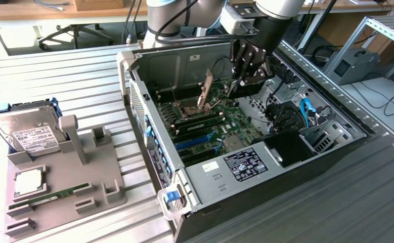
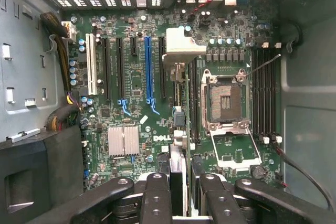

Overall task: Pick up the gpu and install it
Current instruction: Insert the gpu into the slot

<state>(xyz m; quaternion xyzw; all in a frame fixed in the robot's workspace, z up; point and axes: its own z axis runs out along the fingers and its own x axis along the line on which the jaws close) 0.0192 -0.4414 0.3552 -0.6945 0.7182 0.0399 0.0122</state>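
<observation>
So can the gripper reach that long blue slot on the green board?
Probably yes: the grey computer case lies open, the long blue slot is empty, and nothing stands over it.

Matt black metal on the claw [image 2: 178, 195]; dull silver bracket on the gpu [image 2: 181, 43]. Ribbed, brushed grey metal across the worktop [image 1: 69, 76]. Glossy green motherboard [image 2: 136, 114], bare steel case [image 1: 163, 66], matt grey plastic holder [image 1: 69, 172].
</observation>
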